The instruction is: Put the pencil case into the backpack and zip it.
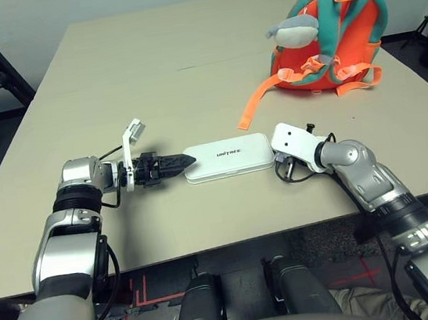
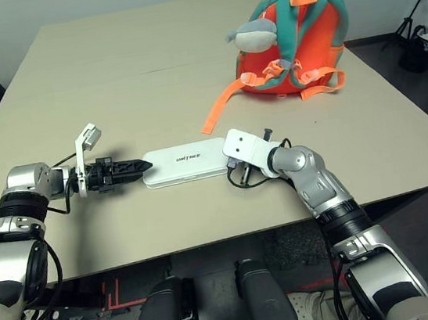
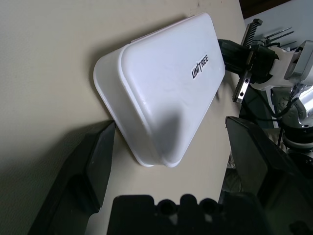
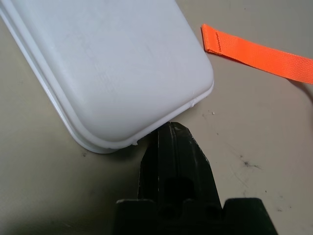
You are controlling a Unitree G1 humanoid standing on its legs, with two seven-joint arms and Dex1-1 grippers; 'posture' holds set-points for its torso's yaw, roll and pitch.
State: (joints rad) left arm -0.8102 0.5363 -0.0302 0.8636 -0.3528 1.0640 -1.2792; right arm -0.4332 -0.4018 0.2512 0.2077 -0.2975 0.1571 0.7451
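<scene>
White pencil case (image 1: 229, 157) near desk (image 1: 168, 229) front edge, between my claws, left claw (image 3: 171, 122) apart, right claw (image 4: 172, 128) together at case's end

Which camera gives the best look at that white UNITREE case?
The left wrist view: pencil case large, lid and lettering clear. Both eye views show it small, whole; the right wrist view shows one end, lettering out of frame.

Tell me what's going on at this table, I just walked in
A robot is working with a white pencil case lying flat on the table. Its open left tool is at one end of the case, and its shut right tool is at the other end. Neither grips it. The backpack stands farther back, so the case isn't packed yet.
</scene>
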